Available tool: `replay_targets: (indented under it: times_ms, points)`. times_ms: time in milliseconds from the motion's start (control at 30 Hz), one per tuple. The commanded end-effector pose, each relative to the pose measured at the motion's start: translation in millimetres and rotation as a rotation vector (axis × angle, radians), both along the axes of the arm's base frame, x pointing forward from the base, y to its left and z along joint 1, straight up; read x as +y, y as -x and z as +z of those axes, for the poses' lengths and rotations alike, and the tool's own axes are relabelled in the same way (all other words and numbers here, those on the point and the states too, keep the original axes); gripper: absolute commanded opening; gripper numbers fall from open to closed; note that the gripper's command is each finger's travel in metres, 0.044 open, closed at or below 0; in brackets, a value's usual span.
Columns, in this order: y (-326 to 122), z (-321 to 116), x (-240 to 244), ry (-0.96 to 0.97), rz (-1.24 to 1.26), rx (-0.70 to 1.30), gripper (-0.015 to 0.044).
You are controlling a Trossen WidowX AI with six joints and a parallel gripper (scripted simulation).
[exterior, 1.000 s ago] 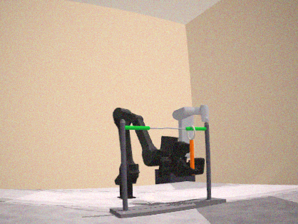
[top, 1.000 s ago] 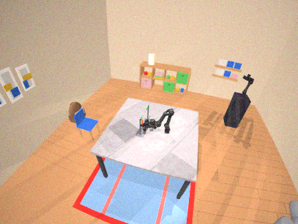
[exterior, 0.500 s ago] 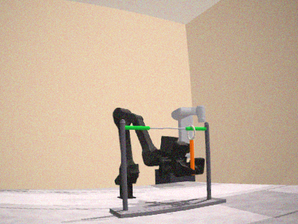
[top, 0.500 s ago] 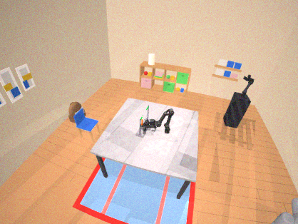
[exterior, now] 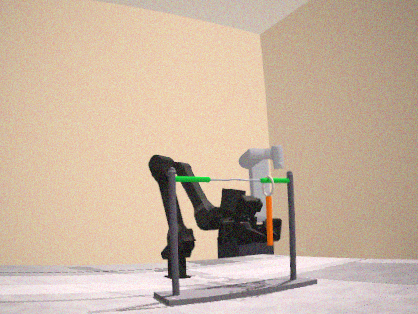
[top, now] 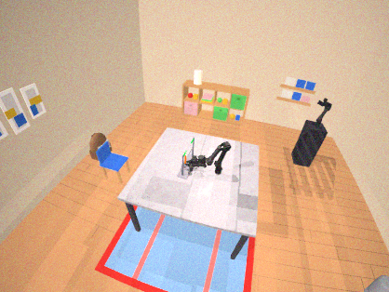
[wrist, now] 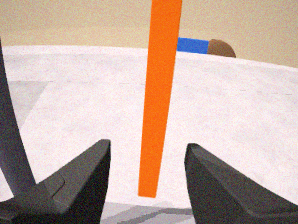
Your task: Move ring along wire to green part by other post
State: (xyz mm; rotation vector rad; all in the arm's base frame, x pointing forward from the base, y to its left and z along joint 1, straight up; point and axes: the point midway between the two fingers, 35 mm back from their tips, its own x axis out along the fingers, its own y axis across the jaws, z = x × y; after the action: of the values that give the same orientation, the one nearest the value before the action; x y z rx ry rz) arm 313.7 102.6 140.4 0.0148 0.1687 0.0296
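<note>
The ring hangs around the green part of the wire beside the right post in the exterior view. Its orange handle hangs down nearly upright. My gripper is open, with one finger on each side of the handle's lower part and a visible gap on both sides in the wrist view. The thin grey wire runs to the other green part by the left post. Contact at the handle cannot be seen in the top view.
A post also stands at the left of the wrist view, beside the left finger. The posts share a grey base on the pale table. A pale grey arm-like object shows behind the ring in the exterior view.
</note>
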Motion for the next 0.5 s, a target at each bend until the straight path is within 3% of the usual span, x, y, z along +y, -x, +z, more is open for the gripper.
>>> replay_targets:
  times_ms: [0, 467]
  points:
    - [11.8, -1.1, -1.4, 0.001, -0.003, 0.008, 0.0160]
    - [24.4, -0.5, -2.7, 0.000, -0.004, 0.009, 0.0160]
